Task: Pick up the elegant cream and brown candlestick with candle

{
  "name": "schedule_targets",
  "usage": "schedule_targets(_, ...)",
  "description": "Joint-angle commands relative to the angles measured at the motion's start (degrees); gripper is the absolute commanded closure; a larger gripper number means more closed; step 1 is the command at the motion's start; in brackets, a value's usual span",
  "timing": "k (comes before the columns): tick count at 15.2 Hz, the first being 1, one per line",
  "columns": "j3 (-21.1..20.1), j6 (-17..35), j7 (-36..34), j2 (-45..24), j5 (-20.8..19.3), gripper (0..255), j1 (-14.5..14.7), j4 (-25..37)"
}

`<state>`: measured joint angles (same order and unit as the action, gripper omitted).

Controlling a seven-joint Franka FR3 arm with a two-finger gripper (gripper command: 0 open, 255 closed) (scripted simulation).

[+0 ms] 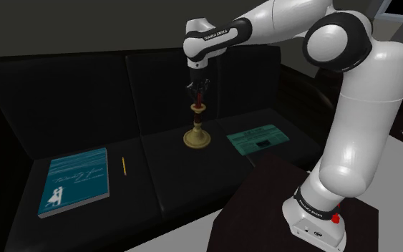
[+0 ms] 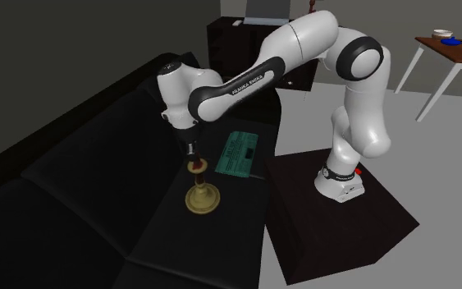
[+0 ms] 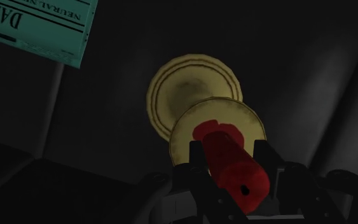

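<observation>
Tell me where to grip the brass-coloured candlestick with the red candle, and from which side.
Grip the red candle that stands upright from the cup of the brass-coloured candlestick, coming straight down from above. It is the slim part at the top; the wide round base sits flat on the black sofa seat. The black gripper clasps it that way now.

The white arm (image 1: 361, 136) rises upright from its base, bends at a dark joint (image 1: 339, 43) and reaches toward the shoulder view's left; the wrist (image 1: 205, 41) turns straight down; the black claw (image 1: 200, 91) hangs vertical beneath it; in the wrist view its two fingers (image 3: 195, 151) press against either side of the red candle (image 3: 234, 170), clasping it.
</observation>
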<state>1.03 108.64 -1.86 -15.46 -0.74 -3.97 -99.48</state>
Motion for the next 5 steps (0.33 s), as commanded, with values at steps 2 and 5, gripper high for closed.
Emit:
schedule_targets(2,0.0,-2.3,0.0,0.4,0.0,255,0.0,1.9)
schedule_targets(5,0.0,-3.1,0.0,0.6,0.0,255,0.0,2.6)
